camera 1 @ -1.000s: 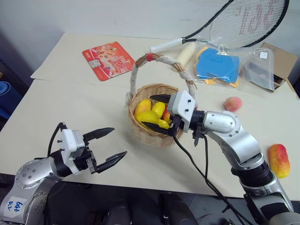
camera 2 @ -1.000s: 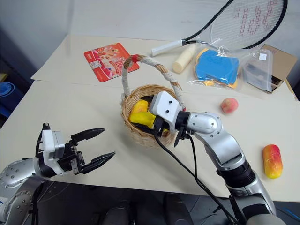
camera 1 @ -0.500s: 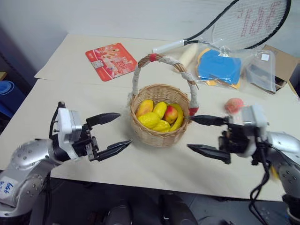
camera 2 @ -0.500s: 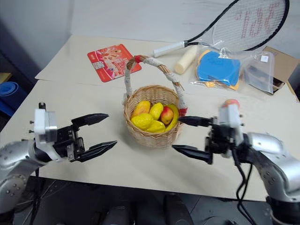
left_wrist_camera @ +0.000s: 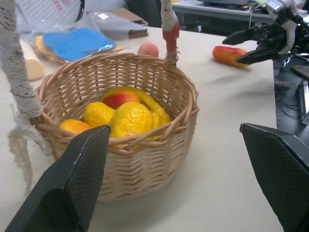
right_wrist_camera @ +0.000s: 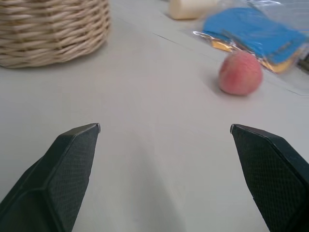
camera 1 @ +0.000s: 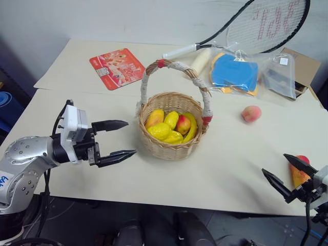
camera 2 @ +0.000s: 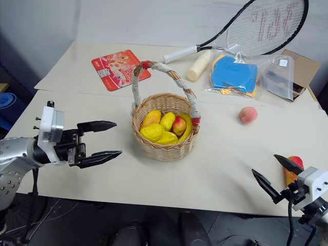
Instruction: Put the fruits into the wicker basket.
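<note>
Wicker basket [camera 1: 171, 130] mid-table, already loaded with yellow fruits and one red-yellow piece, handle arched over the top. Right gripper [camera 1: 286, 172] down at the near right table edge, jaws spread wide and empty, just beside the mango [camera 1: 297, 174], probably lining up for the peach. Peach [camera 1: 251, 113] out on bare table, well right of the basket, waiting to go in. Left gripper [camera 1: 119, 138] level, fingers wide, empty, aimed at the basket's side (perhaps to steady it). Red card [camera 1: 117, 67] and racket [camera 1: 256, 23] at the back: printing there, none legible.
</note>
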Robot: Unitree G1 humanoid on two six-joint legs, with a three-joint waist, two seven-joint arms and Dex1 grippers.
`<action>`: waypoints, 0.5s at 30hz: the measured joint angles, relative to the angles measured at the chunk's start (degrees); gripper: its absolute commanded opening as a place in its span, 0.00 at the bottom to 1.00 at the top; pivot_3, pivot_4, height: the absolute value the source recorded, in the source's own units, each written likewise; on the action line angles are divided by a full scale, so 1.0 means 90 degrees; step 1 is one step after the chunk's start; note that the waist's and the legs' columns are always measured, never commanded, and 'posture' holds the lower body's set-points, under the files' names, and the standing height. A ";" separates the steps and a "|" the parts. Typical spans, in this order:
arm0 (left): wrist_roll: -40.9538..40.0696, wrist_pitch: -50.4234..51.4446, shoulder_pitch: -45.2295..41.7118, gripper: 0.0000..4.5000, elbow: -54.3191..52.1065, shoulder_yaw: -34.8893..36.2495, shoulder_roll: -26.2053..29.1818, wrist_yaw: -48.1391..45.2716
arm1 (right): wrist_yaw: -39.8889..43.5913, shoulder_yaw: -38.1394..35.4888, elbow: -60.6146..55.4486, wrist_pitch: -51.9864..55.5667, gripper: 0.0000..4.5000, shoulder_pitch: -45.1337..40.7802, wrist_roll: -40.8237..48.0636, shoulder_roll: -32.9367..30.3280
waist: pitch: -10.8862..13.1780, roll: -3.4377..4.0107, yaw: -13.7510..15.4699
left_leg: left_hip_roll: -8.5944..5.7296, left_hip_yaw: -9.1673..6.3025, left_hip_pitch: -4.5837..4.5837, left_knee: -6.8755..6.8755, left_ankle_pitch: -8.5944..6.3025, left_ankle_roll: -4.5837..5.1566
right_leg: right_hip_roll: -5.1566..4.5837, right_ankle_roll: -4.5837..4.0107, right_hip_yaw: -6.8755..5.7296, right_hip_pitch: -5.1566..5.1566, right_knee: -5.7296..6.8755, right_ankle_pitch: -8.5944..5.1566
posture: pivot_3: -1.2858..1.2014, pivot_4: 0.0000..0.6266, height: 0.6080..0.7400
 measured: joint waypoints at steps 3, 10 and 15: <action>-0.0002 -0.0001 -0.0137 1.00 -0.0001 0.0007 -0.0001 -0.0032 | -0.0415 0.0139 0.0102 0.0163 0.99 -0.0525 -0.0010 0.0000 | 0.0000 0.0001 -0.0048 | -0.0004 0.0008 0.0006 -0.0019 0.0001 -0.0001 | -0.0008 0.0001 0.0007 -0.0003 0.0002 0.0001 | 0.52 0.24 1.00; -0.0148 0.0115 -0.0361 1.00 -0.0136 0.0026 -0.0217 0.0197 | -0.2126 0.1278 0.0804 0.2230 0.99 -0.3437 -0.0905 -0.0924 | 0.0004 0.0009 -0.0162 | -0.0004 0.0012 0.0001 -0.0031 0.0014 -0.0012 | -0.0005 -0.0001 0.0013 -0.0029 0.0016 0.0000 | 0.52 0.24 1.00; -0.0137 0.0133 -0.0459 1.00 -0.0310 -0.0154 -0.0322 0.0280 | -0.2764 0.2285 0.2771 0.2908 0.99 -0.6084 -0.1578 -0.0878 | 0.0014 0.0025 -0.0158 | 0.0002 0.0015 -0.0012 -0.0038 0.0028 -0.0029 | 0.0016 -0.0009 0.0021 -0.0052 0.0016 -0.0005 | 0.52 0.24 1.00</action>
